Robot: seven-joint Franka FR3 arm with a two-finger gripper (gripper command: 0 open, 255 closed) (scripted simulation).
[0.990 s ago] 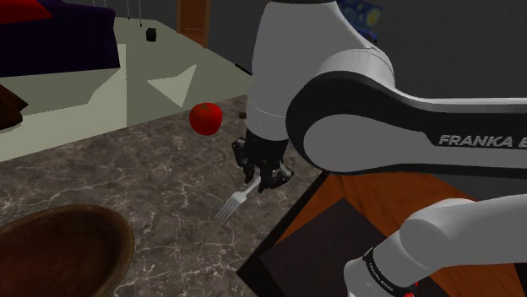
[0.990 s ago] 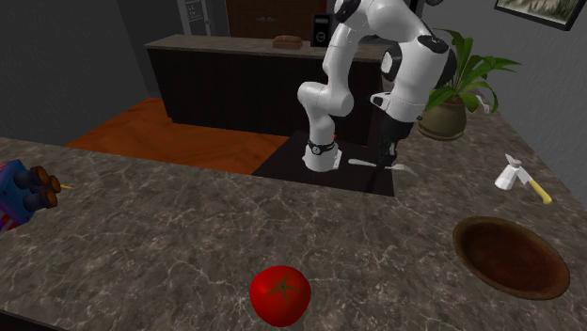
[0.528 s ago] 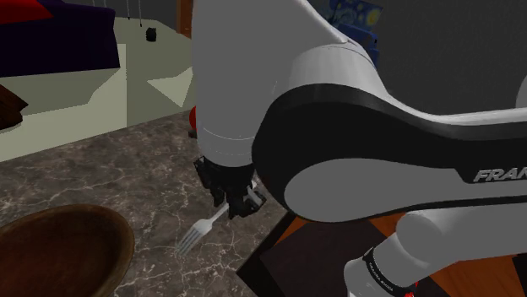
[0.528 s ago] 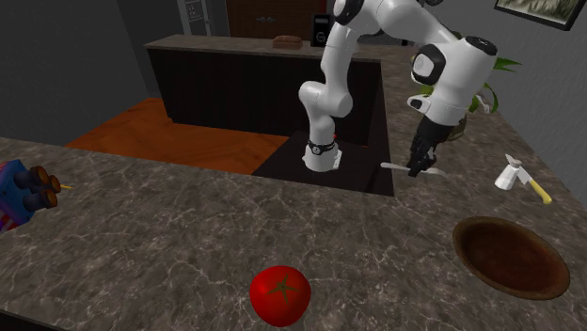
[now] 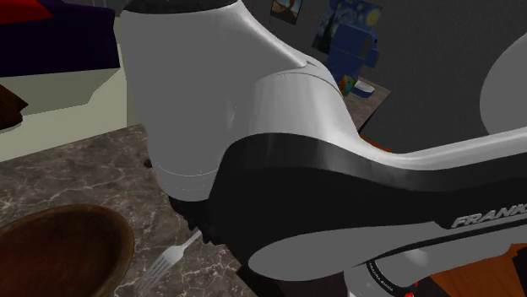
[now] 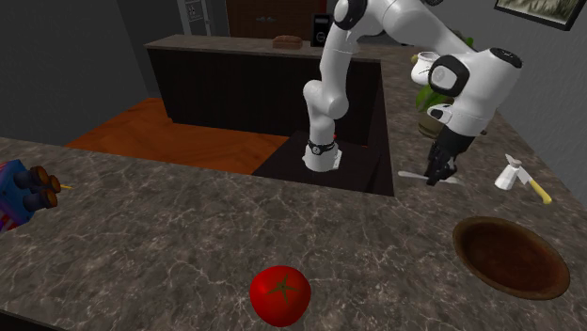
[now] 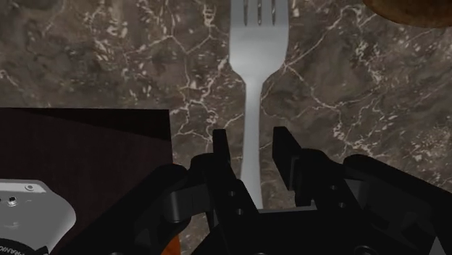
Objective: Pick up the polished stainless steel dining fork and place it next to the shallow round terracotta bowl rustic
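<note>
One silvery fork (image 7: 256,87) sits clamped by its handle between the black gripper's (image 7: 253,148) fingers (image 7: 222,148), which are narrow around the shaft, with the tines pointing away from the hand. Beneath it is dark marbled counter (image 7: 109,58); whether the tines touch it, cannot tell. In the shoulder view the fork (image 5: 173,256) juts from under the white arm (image 5: 253,126), tines slanting toward that view's lower left, just beside the rim of the shallow brown bowl (image 5: 59,253). In the second exterior view the gripper (image 6: 437,174) hangs over the counter near the dark stand (image 6: 376,169), with the bowl (image 6: 511,256) toward that view's lower right, apart from the hand. A white-headed tool (image 6: 515,179) lies near the bowl, a red tomato (image 6: 279,294) in the foreground and a blue toy (image 6: 23,188) at the far left edge.
</note>
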